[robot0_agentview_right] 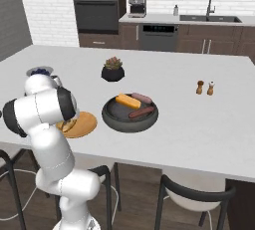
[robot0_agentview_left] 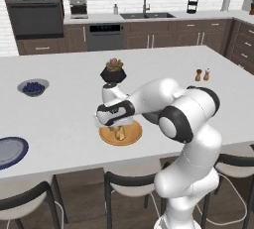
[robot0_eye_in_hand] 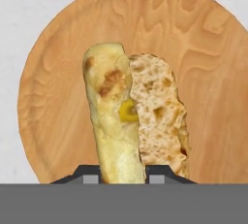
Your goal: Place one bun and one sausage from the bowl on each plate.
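Observation:
My gripper (robot0_eye_in_hand: 123, 175) hangs low over the orange-tan plate (robot0_eye_in_hand: 203, 48), shut on a split bun (robot0_eye_in_hand: 116, 116) that reaches out across the plate's wood-grain surface. Seen from the left base, the hand (robot0_agentview_left: 118, 125) sits right above that plate (robot0_agentview_left: 131, 137) near the counter's front edge. The dark bowl (robot0_agentview_right: 112, 118) stands just right of the plate (robot0_agentview_right: 85, 123) and holds another bun (robot0_agentview_right: 128, 100) and two sausages (robot0_agentview_right: 142, 98). The blue plate (robot0_agentview_left: 9, 151) lies far to the left at the front edge, with nothing on it.
A black plant pot (robot0_agentview_left: 114, 72) stands behind the orange plate. A small bowl of blueberries (robot0_agentview_left: 33, 87) sits at the left. Salt and pepper shakers (robot0_agentview_left: 202, 75) stand to the right. Stools (robot0_agentview_left: 124, 181) line the counter's front.

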You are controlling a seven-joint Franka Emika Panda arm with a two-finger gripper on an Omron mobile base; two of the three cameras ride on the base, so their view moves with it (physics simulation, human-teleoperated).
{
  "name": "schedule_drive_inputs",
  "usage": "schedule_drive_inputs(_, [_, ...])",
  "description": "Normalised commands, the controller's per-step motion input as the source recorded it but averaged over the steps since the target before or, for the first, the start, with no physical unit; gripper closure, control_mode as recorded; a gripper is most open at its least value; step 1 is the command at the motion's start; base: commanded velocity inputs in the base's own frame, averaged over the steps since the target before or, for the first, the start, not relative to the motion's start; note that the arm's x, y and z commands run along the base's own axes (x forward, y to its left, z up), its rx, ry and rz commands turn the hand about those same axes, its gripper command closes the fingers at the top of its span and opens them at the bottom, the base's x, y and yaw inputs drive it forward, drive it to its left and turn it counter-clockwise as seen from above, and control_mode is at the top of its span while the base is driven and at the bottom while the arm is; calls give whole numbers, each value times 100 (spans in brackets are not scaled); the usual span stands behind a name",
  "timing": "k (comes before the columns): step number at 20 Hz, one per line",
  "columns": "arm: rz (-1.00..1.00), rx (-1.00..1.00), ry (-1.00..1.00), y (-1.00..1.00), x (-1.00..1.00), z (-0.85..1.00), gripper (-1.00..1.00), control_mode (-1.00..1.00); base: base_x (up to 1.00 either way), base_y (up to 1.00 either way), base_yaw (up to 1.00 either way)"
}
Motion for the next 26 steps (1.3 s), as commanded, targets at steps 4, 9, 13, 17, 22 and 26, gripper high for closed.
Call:
schedule_drive_inputs(4, [0, 0, 0, 7, 15, -19, 100, -100, 0, 0, 0])
schedule_drive_inputs(9, [0, 0, 0, 3, 14, -29, 100, -100, 0, 0, 0])
schedule_drive_inputs(13, [0, 0, -2, 0, 2, -3, 100, -100, 0, 0, 0])
schedule_drive_inputs(17, [0, 0, 0, 0, 0, 0, 100, -100, 0, 0, 0])
schedule_drive_inputs(22, [0, 0, 0, 0, 0, 0, -100, -100, 0, 0, 0])
schedule_drive_inputs(26, [0, 0, 0, 0, 0, 0, -100, -100, 0, 0, 0])
